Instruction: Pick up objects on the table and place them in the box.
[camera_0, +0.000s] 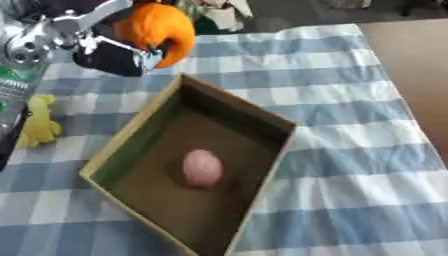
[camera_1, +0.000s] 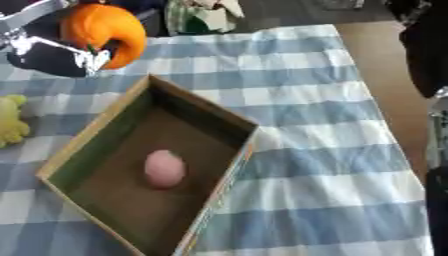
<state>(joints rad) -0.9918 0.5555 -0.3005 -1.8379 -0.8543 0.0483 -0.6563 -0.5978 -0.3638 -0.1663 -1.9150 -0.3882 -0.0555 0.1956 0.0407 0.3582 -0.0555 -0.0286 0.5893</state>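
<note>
My left hand is up at the far left, black with silver parts, its fingers curled round an orange round object. It hangs just beyond the far corner of the open cardboard box, which lies askew in the middle of the table. A pink egg-shaped object lies on the box floor. On the cloth left of the box is a yellow soft object. My right arm shows only as a dark shape along the right edge of the right eye view.
A blue and white checked cloth covers the table, whose brown top shows bare at the right. Grey and green gear stands at the left edge. Some clutter sits beyond the far edge.
</note>
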